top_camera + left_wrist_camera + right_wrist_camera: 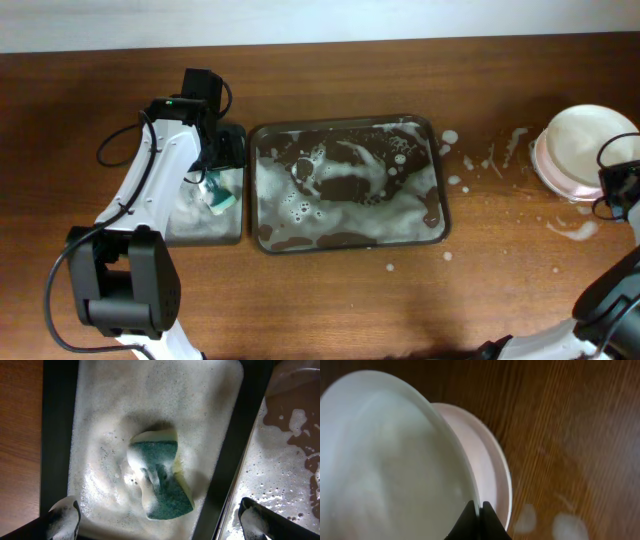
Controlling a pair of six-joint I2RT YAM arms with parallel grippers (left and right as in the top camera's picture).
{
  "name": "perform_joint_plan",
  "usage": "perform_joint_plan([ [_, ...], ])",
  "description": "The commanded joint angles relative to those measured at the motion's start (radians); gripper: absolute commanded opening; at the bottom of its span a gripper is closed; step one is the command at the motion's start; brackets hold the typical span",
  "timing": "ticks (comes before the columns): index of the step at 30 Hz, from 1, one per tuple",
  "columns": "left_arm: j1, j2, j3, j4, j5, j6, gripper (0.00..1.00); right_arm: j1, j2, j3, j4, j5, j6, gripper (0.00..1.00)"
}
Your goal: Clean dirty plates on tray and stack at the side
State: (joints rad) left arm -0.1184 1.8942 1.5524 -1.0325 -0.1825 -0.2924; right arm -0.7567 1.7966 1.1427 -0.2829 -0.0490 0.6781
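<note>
The large dark tray (437, 170) sits at mid-table, streaked with white foam; no plate lies in it. White plates (585, 140) are at the far right of the table. My right gripper (480, 510) is shut on the rim of the top plate (390, 460), which is tilted above a plate lying below it (490, 460). My left gripper (160, 522) is open, foam on both fingers, above the green sponge (162, 480) in the small foamy tray (60, 435). The sponge also shows in the overhead view (220, 195).
Foam blobs (470, 160) dot the wood between the large tray and the plates, and one lies near the plates (575, 230). The small tray (225, 235) stands against the large tray's left side. The table's far edge meets a white wall.
</note>
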Motion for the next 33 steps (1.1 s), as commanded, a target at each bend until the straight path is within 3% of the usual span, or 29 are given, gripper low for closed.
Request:
perform_joint_plan([
  [1,-0.003,-0.013,0.013,-0.001,0.006,0.002,0.99,0.004,0.034,0.019,0.034,0.010,0.003,0.04],
  [4,-0.003,-0.013,0.013,-0.001,0.006,0.001,0.99,0.003,0.045,0.019,0.053,0.026,-0.016,0.04],
  [5,-0.003,-0.013,0.013,-0.001,0.006,0.001,0.99,0.003,0.045,0.019,0.055,0.025,-0.027,0.18],
  [6,-0.003,-0.013,0.013,0.000,0.006,0.001,0.99,0.004,0.045,0.019,0.055,0.015,-0.062,0.43],
  [9,-0.003,-0.013,0.013,-0.001,0.006,0.001,0.99,0.003,0.038,0.019,0.054,-0.089,-0.105,0.73],
  [10,-0.003,-0.013,0.013,-0.001,0.006,0.001,0.99,0.004,0.014,0.019,0.052,-0.146,-0.105,0.78],
  [16,-0.003,-0.013,0.013,-0.001,0.006,0.001,0.99,0.069,-0.327,0.019,0.021,-0.375,-0.118,0.79],
  [19,-0.003,-0.013,0.013,0.000,0.006,0.001,0.99,0.165,-0.560,0.019,-0.021,-0.571,-0.319,0.80],
  [21,-0.003,-0.013,0.013,-0.001,0.006,0.001,0.99,0.245,-0.744,0.019,-0.128,-0.568,-0.415,0.88],
  [23,-0.003,-0.013,0.013,-0.001,0.006,0.001,0.99,0.274,-0.875,0.019,-0.243,-0.569,-0.415,0.97],
  [29,-0.003,-0.013,0.013,-0.001,0.006,0.001,0.99,0.280,-1.138,0.019,-0.594,-0.612,-0.402,0.98],
  [33,-0.003,-0.013,0.013,-0.001,0.006,0.001,0.99,0.279,-1.166,0.019,-0.720,-0.389,-0.466,0.98],
])
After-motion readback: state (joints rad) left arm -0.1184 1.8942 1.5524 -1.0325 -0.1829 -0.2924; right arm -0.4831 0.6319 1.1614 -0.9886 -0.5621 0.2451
